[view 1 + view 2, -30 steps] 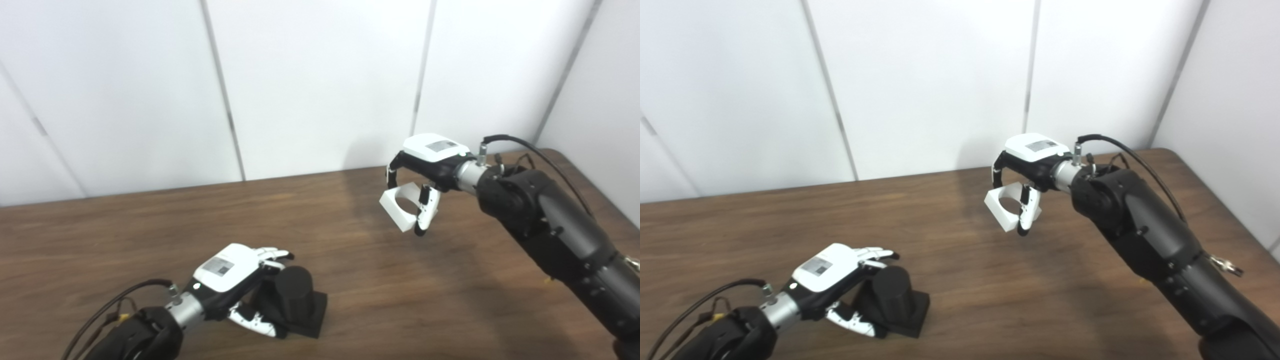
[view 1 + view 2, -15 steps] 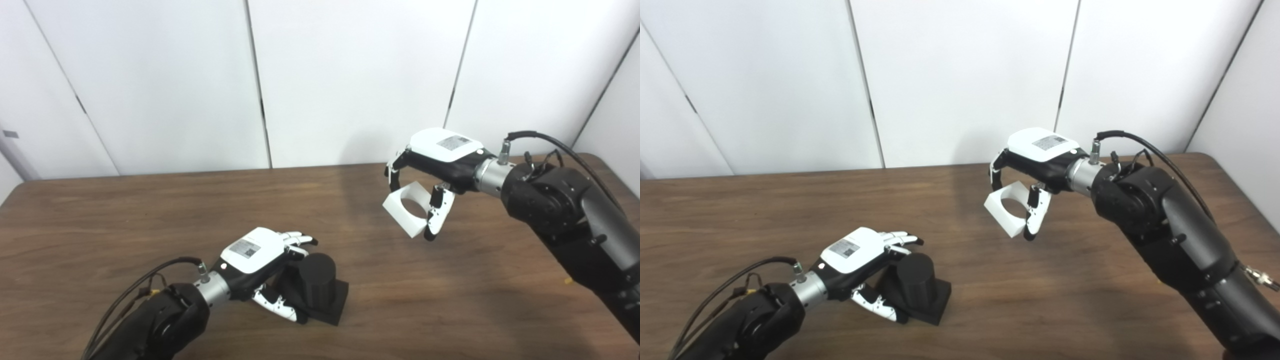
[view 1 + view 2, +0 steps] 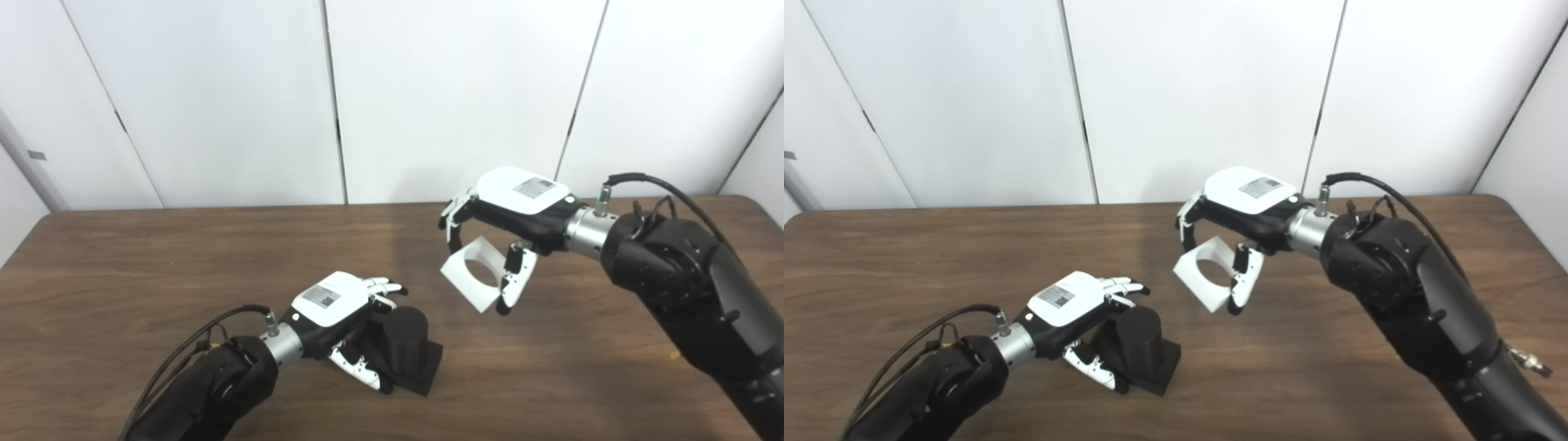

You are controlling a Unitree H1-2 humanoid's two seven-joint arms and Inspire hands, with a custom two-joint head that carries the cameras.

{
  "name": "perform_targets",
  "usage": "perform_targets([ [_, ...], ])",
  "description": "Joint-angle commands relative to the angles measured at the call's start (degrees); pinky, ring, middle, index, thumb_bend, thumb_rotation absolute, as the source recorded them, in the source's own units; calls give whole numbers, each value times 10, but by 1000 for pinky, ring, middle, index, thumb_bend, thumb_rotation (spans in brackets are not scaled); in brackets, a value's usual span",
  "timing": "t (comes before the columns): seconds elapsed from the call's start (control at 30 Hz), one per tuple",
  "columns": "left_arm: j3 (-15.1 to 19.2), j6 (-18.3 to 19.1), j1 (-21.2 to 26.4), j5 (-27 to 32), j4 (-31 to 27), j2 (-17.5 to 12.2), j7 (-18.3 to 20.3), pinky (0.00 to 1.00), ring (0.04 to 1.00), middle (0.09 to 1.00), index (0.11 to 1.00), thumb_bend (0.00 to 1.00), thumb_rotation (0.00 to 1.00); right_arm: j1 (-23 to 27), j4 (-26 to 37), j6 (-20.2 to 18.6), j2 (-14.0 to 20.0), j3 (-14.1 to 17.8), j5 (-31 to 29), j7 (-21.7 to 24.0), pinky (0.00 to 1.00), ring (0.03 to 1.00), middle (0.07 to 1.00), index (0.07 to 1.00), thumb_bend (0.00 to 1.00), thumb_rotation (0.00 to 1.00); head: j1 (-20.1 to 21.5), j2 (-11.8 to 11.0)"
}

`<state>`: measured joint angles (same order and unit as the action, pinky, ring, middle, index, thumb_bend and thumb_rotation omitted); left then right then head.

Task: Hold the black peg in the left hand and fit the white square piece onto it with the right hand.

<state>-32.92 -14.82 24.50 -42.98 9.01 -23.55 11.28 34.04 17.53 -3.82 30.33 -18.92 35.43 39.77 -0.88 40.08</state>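
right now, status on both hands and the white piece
Left hand gripping black cylindrical peg on table. Right hand holding white square holed piece aloft, beside peg. Path clear.

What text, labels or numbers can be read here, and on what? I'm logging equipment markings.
No text is readable.
Left hand: a sticker with a square code on its back, too small to read.
Right hand: a grey label on its back, print blurred.
Black peg and white square piece: no markings visible.

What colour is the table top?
Dark brown wood grain table top, clearest in the left eye view.
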Motion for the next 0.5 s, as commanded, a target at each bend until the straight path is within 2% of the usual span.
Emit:
perform_targets([
  [0.0,-28,23,-18,-44,25,2,45,830,923,912,493,521,77,22,21,3,-3,6,1,-6,751,845,767,478,518,140,-1,1],
  [0.47,-34,30,-14,-44,25,5,49,841,931,918,494,520,78,7,30,-5,-53,-5,1,2,790,849,767,478,519,138,-10,7],
])
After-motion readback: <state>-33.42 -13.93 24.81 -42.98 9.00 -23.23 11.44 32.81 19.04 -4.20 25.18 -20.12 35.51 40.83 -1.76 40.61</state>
